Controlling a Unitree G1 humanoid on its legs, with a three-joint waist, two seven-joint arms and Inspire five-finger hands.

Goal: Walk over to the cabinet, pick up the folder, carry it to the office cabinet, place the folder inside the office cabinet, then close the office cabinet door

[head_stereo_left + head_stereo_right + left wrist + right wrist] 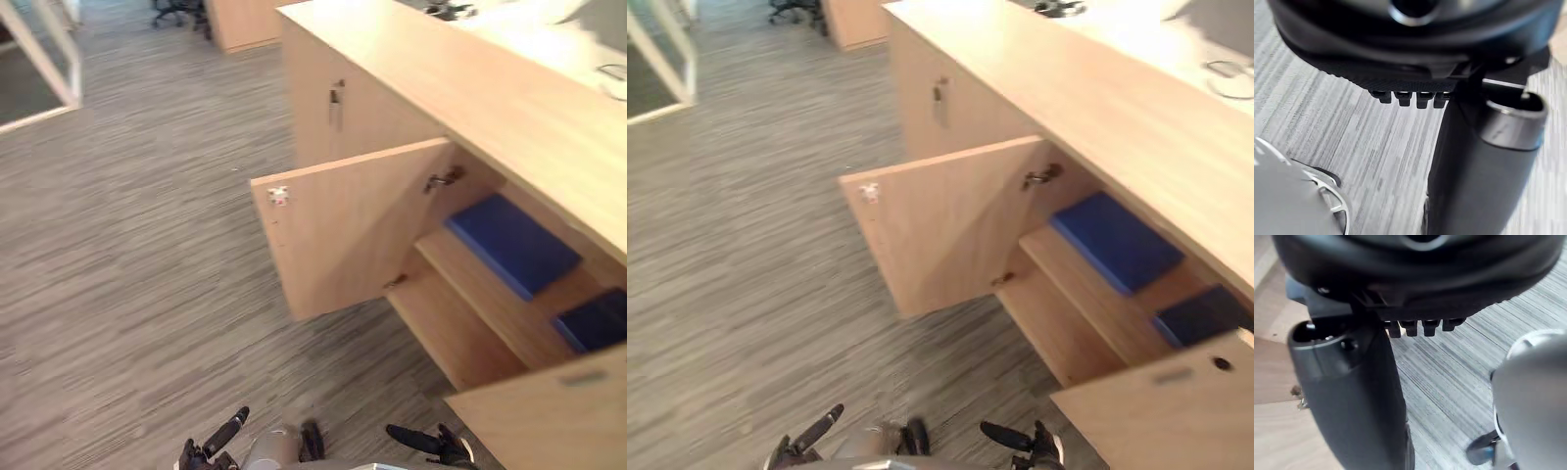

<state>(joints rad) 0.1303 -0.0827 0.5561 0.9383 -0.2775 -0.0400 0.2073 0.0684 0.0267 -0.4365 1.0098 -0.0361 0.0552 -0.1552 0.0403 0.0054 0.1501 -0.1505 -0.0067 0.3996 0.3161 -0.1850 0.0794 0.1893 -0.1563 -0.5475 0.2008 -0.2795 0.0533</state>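
Jutting over carpet (147, 255), door (343, 230) edge; folder (509, 245) shelved; left hand (209, 450), right hand (438, 446) fingers (231, 428) straight

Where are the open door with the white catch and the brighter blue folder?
open door with the white catch (343, 230): left eye view, inner face.
brighter blue folder (509, 245): left eye view, cover's middle.

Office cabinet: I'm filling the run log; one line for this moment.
cabinet door open | blue folder on shelf inside | left hand open, empty | right hand open, empty
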